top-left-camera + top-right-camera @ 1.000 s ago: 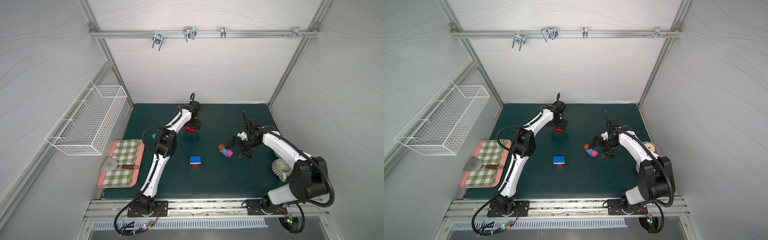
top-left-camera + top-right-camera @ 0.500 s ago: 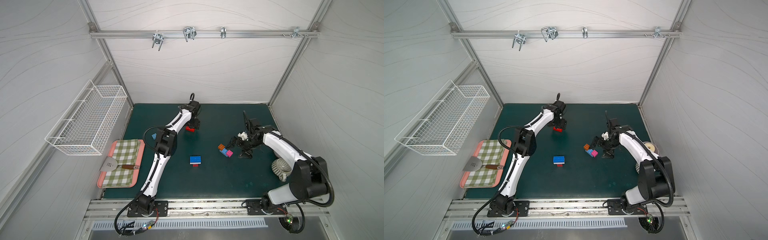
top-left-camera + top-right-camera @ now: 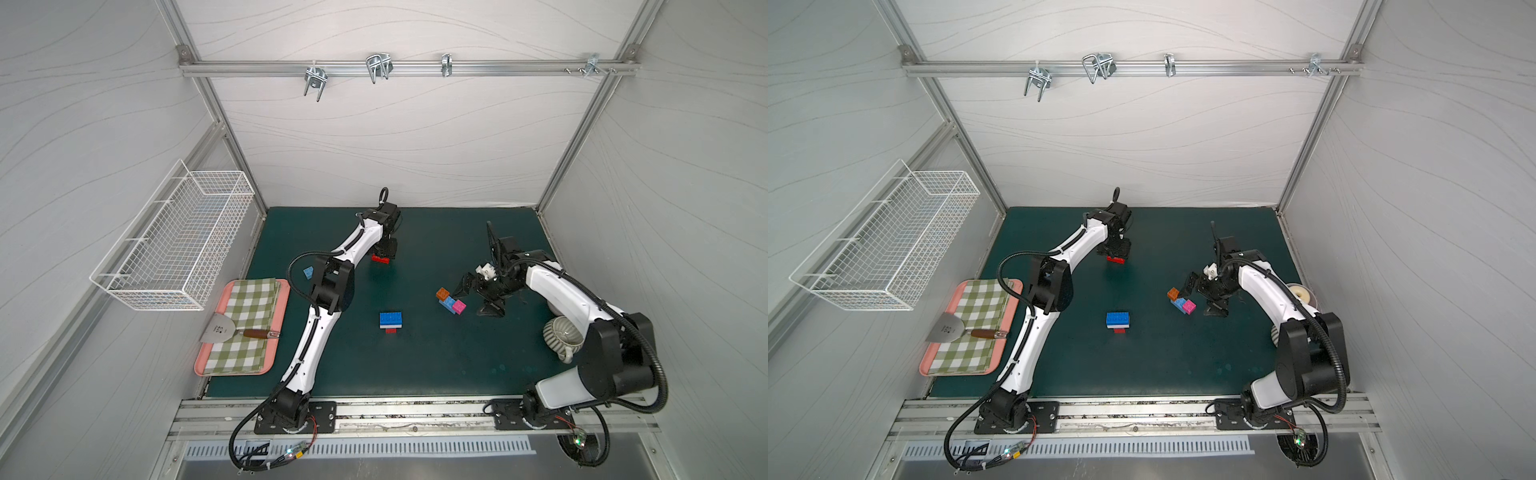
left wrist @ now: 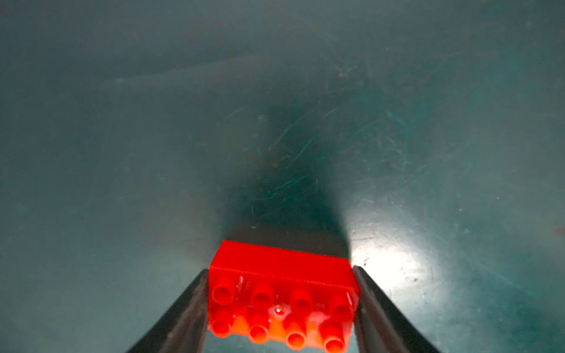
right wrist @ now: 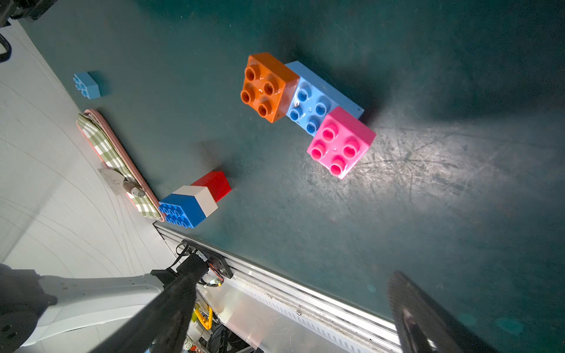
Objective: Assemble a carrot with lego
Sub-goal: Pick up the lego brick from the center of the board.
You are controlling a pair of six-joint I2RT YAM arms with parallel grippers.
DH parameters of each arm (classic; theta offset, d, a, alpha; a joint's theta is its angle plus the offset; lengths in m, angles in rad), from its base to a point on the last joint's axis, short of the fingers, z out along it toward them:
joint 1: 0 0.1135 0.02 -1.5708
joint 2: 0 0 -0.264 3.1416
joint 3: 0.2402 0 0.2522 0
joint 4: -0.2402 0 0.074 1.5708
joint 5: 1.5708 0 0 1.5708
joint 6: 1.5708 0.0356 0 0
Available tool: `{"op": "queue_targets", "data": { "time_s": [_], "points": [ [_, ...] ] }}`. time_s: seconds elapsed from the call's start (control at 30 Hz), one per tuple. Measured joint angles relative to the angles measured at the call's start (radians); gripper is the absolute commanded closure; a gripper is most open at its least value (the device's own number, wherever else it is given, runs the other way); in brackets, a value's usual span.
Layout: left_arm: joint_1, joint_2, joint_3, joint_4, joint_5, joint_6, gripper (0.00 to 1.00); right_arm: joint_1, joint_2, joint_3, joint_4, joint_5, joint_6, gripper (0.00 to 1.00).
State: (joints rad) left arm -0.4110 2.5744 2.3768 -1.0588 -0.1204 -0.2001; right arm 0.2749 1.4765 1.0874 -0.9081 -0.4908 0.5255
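A red brick (image 3: 380,258) (image 4: 282,293) lies studs-up on the green mat at the back. My left gripper (image 3: 384,252) (image 4: 280,270) stands over it, its two fingers pressed against the brick's short ends. A stack of blue, white and red bricks (image 3: 390,322) (image 5: 191,203) stands upright mid-mat. To the right, an orange brick (image 3: 443,294) (image 5: 269,85) and a pink brick (image 3: 459,306) (image 5: 341,142) sit on a light blue brick (image 5: 318,101). My right gripper (image 3: 473,297) (image 5: 290,279) hangs open beside that group, holding nothing.
A small light blue brick (image 3: 308,272) lies loose near the left arm's elbow. A pink tray (image 3: 203,365) with checked cloth and a spatula (image 3: 232,332) sits at the left. A wire basket (image 3: 174,245) hangs on the left wall. A ribbed cup (image 3: 561,334) stands by the right arm.
The left gripper's fingers have closed in onto the red brick's ends. Both arms and the other bricks stay where they were.
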Motion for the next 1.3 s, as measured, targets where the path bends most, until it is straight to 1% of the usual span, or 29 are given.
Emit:
{"op": "queue_targets", "data": {
  "time_s": [0.1, 0.27, 0.37, 0.47, 0.57, 0.67, 0.73, 0.83, 0.93, 1.13, 1.3],
  "points": [
    [0.001, 0.0, 0.0, 0.003, 0.0, -0.002, 0.5, 0.0, 0.0, 0.0, 0.0, 0.0, 0.0, 0.01],
    [0.001, -0.003, 0.0, 0.0, 0.0, -0.018, 0.57, -0.001, 0.0, 0.0, 0.0, 0.0, 0.0, 0.01],
    [-0.004, -0.034, -0.028, -0.016, -0.003, -0.042, 0.61, -0.001, 0.0, 0.0, 0.001, -0.001, 0.0, 0.01],
    [-0.014, -0.119, -0.109, -0.035, -0.011, -0.08, 0.65, -0.001, 0.0, 0.0, 0.003, -0.004, 0.001, 0.01],
    [-0.032, -0.24, -0.205, -0.061, -0.024, -0.131, 0.67, -0.001, 0.0, 0.0, 0.007, -0.009, 0.001, 0.01],
    [-0.069, -0.373, -0.292, -0.086, -0.036, -0.193, 0.68, -0.001, -0.005, -0.004, 0.014, -0.014, 0.002, 0.01],
    [-0.111, -0.467, -0.36, -0.102, -0.042, -0.244, 0.69, -0.001, -0.014, -0.011, 0.018, -0.018, 0.002, 0.01],
    [-0.178, -0.578, -0.462, -0.121, -0.042, -0.315, 0.71, -0.001, -0.033, -0.022, 0.022, -0.021, 0.005, 0.01],
    [-0.249, -0.661, -0.569, -0.137, -0.04, -0.389, 0.72, -0.001, -0.054, -0.033, 0.027, -0.024, 0.008, 0.01],
    [-0.348, -0.75, -0.731, -0.17, -0.029, -0.525, 0.72, -0.001, -0.09, -0.055, 0.034, -0.027, 0.009, 0.01],
    [-0.402, -0.809, -0.813, -0.166, -0.019, -0.601, 0.72, 0.0, -0.102, -0.075, 0.035, -0.027, 0.009, 0.01]
  ]
}}
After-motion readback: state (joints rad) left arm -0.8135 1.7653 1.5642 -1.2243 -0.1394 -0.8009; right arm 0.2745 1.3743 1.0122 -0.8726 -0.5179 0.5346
